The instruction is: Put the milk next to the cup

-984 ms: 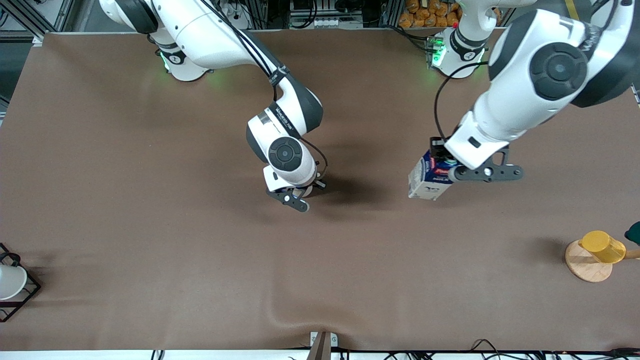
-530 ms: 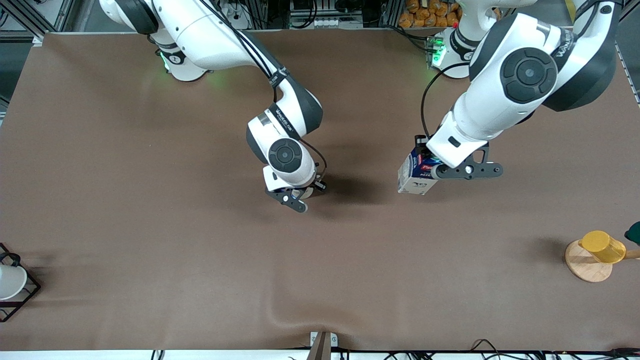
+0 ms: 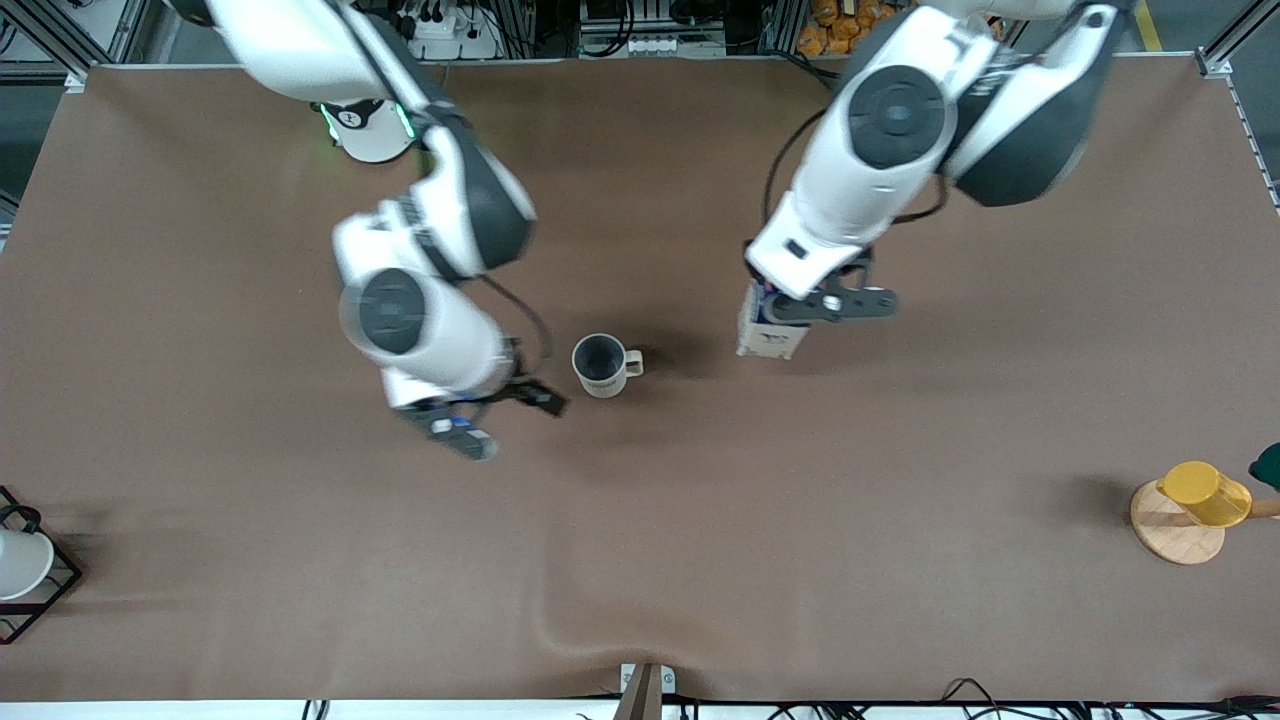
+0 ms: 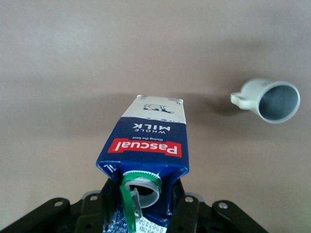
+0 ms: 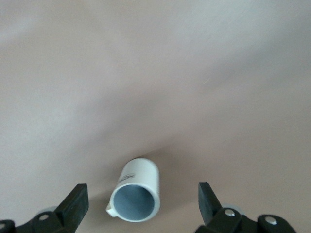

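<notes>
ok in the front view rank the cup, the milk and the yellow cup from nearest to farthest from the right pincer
Measured from the right pincer, open above the table:
1. The cup, upright on the table just beside that pincer.
2. The milk, held in the left pincer, toward the left arm's end.
3. The yellow cup, on its wooden disc at the table's left-arm end.

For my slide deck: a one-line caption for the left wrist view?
Left gripper holds the milk over the table, cup standing apart.
</notes>
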`<state>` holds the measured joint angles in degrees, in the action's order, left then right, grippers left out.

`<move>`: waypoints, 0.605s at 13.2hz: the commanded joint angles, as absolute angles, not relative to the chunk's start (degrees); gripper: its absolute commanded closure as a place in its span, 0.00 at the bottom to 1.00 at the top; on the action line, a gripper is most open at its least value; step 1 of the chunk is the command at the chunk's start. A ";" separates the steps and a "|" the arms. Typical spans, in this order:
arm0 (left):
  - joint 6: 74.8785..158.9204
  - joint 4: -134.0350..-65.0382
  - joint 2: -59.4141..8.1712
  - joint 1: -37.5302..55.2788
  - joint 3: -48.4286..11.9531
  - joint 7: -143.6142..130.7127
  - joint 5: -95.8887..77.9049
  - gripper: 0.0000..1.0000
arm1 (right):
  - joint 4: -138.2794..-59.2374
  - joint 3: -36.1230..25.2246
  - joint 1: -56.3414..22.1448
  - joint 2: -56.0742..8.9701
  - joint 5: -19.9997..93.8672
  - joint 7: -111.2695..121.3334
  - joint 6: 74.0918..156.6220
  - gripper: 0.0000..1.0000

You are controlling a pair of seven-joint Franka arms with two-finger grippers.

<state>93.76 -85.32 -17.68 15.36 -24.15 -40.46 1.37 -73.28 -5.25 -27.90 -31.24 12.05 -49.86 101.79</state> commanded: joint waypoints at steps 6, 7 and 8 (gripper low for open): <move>101.95 -79.65 -28.02 28.11 -23.64 -49.83 0.97 0.82 | -82.79 -5.18 -13.91 -9.52 10.37 -22.26 90.46 0.00; 102.04 -78.85 -29.34 29.26 -23.29 -49.66 0.97 0.81 | -82.88 -5.01 -11.19 -7.67 10.37 -16.06 88.44 0.00; 102.56 -78.58 -30.14 29.35 -23.29 -49.14 0.88 0.81 | -83.66 -4.66 -7.59 -5.73 10.37 -9.30 86.59 0.00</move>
